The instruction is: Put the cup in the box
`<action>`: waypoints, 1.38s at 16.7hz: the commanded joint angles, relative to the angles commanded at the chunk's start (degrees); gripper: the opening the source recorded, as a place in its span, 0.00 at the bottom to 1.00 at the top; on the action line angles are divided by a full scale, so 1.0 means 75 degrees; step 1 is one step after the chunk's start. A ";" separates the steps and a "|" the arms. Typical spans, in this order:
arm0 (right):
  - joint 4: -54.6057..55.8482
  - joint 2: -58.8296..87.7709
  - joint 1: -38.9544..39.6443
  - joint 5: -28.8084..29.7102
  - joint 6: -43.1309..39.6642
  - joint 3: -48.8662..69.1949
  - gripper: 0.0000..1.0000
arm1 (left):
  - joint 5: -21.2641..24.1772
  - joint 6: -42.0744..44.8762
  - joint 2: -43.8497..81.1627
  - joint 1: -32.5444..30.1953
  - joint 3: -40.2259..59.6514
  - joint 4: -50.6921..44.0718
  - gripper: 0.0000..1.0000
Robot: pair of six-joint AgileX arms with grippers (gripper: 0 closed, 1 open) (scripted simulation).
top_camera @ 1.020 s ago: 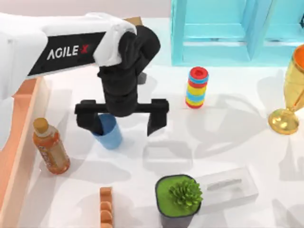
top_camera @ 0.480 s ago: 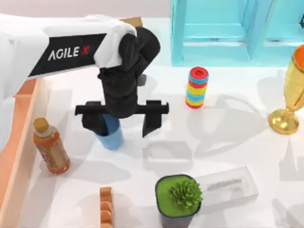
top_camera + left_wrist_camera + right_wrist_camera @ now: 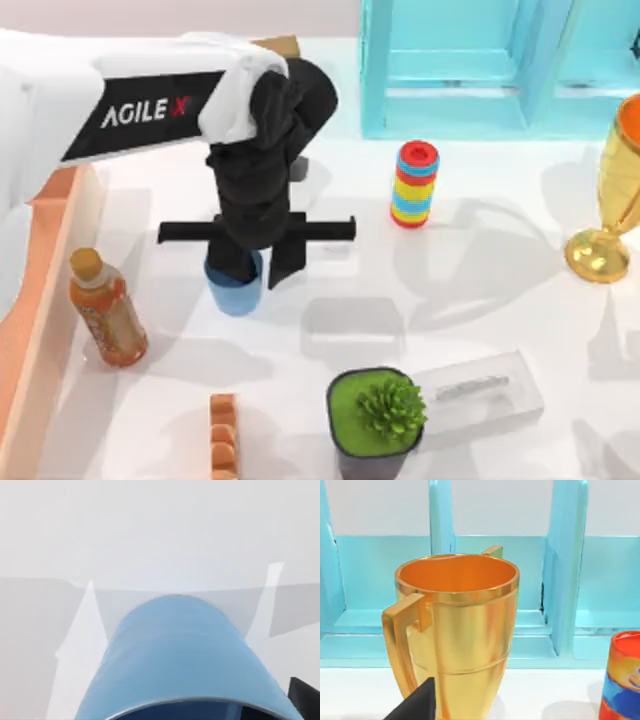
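Observation:
The small blue cup (image 3: pixel 236 291) stands upright on the white table, left of centre, and appears close up in the left wrist view (image 3: pixel 185 655). My left gripper (image 3: pixel 258 270) points straight down over it, its fingers partly closed, one inside the cup's mouth and one outside to its right. One black fingertip (image 3: pixel 304 696) shows beside the cup's rim. The salmon-orange box (image 3: pixel 35 330) runs along the table's left edge, left of the cup. My right gripper (image 3: pixel 415 702) is parked close to the golden trophy (image 3: pixel 457 630).
An orange drink bottle (image 3: pixel 105 310) stands between the cup and the box. A striped ring stack (image 3: pixel 415 185), the trophy (image 3: pixel 610 190), a potted plant (image 3: pixel 380 415), a translucent case (image 3: pixel 480 390) and an orange ridged piece (image 3: pixel 224 435) stand around. A teal shelf (image 3: pixel 480 60) lines the back.
The left gripper's fingers have drawn inward from wide apart until they are near each other. The cup has shifted slightly to the right.

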 joint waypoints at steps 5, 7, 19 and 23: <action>0.0000 0.0000 0.0000 0.0000 0.0000 0.0000 1.00 | 0.0000 0.0000 0.0000 0.0000 0.0000 0.0000 0.00; 0.0000 0.0000 0.0000 0.0000 0.0000 0.0000 1.00 | 0.0000 0.0000 0.0000 0.0000 0.0000 0.0000 0.00; 0.0000 0.0000 0.0000 0.0000 0.0000 0.0000 1.00 | 0.0457 0.3258 -0.1706 0.2464 0.0284 -0.1127 0.00; 0.0000 0.0000 0.0000 0.0000 0.0000 0.0000 1.00 | 0.0222 0.4887 -0.2511 0.4610 0.0152 -0.2327 0.00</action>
